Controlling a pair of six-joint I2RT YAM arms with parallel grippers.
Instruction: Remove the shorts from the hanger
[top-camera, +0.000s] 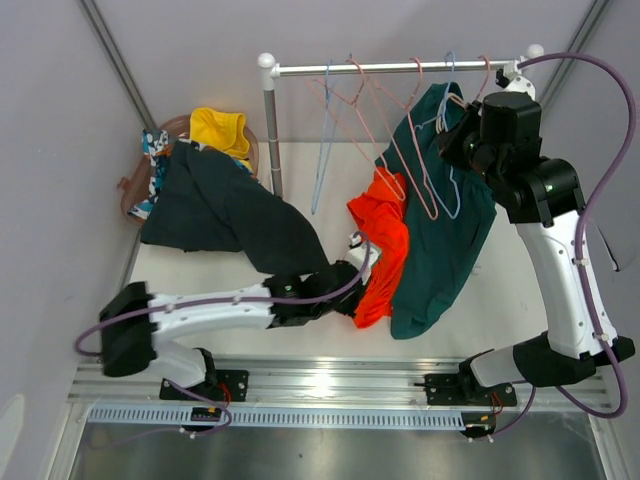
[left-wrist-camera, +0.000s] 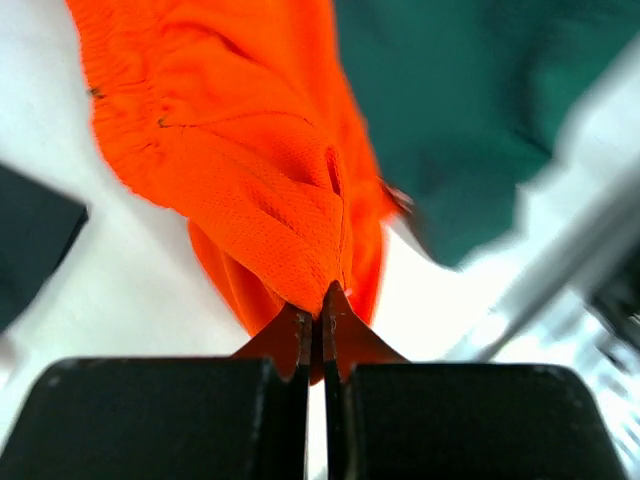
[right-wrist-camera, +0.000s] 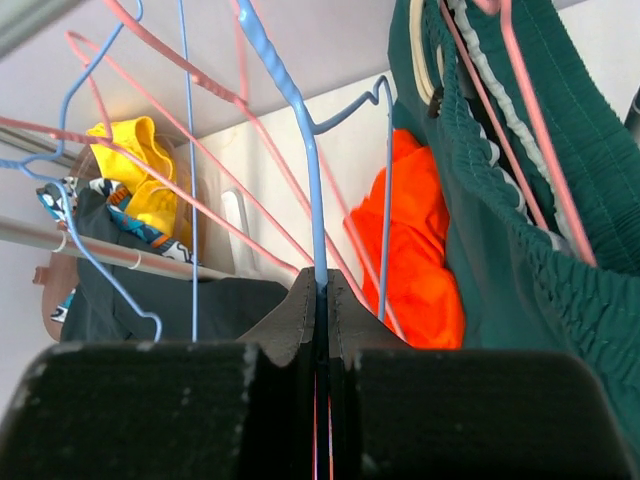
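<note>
At the bench's (top-camera: 495, 290) left, the yellow shorts (top-camera: 220, 128), patterned shorts (top-camera: 157, 160) and dark shorts (top-camera: 220, 205) lie free, while the left end effector (left-wrist-camera: 322, 300) pinches the orange shorts (left-wrist-camera: 230, 190), the right end effector (right-wrist-camera: 322, 285) pinches a blue hanger (right-wrist-camera: 300, 140), and the teal shorts (top-camera: 440, 240) hang.

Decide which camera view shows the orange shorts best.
Top external: the orange shorts appear nearly whole. Left wrist shows only a close fold in the left gripper; right wrist, a patch behind hangers.

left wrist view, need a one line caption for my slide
Left hand pinched shut on a fold of the orange-red shorts, teal green shorts beyond at upper right.
</note>
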